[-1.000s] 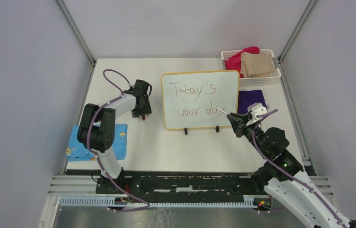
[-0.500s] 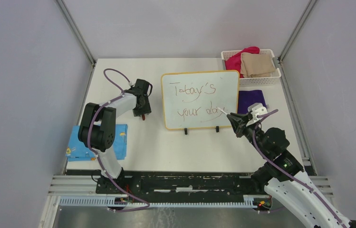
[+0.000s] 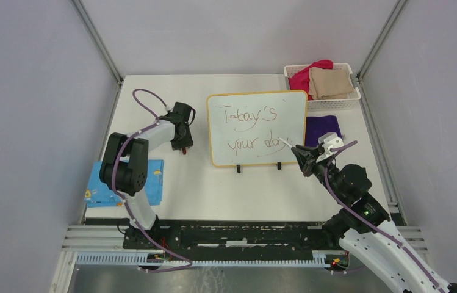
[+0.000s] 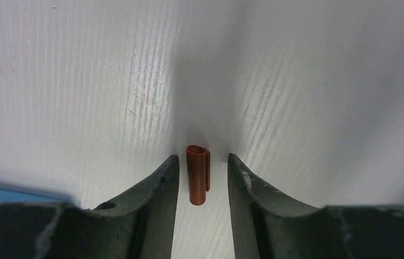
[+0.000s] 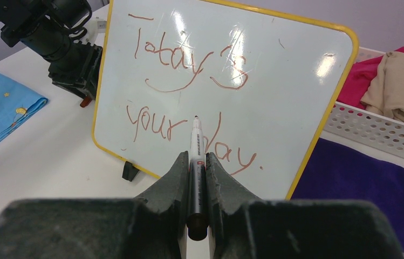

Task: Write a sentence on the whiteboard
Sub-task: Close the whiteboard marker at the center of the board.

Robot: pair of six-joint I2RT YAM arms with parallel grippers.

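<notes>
The white worktop point(image 3: 213, 195) is the biggest thing here, and the whiteboard point(image 3: 256, 125) stands up near its middle on two small black feet point(image 3: 238, 169). The board has a thin yellow frame. The sentence point(image 3: 247, 128) on it is in thin red-brown writing, in two lines. It reads "Today's" on top and "your day." below.

The left arm point(image 3: 129, 168) bends in from the left of the whiteboard, and its end sits low over the worktop just beside the board's left edge. The right arm point(image 3: 351, 183) reaches in from the front right of the whiteboard and points at its lower right corner.

Behind the whiteboard's right corner is a white basket point(image 3: 335, 102) with holes in its sides. A pink cloth point(image 3: 302, 78) and a tan cloth point(image 3: 329, 82) lie in it. Far to the left of the whiteboard, partly under the left arm, lies a blue cloth point(image 3: 96, 186) with little pictures on it. Just to the right of the whiteboard lies a purple cloth point(image 3: 318, 125), and the end of the right arm hides part of it from above.

The right jaws are pressed tight on a marker point(image 5: 196, 162). Its tip points at the lower line of writing and covers a bit of it. I cannot tell if the tip touches the whiteboard.

The left jaws are spread apart. A small red-brown cap point(image 4: 198, 172) lies on the worktop between them, with a thin gap on each side.
</notes>
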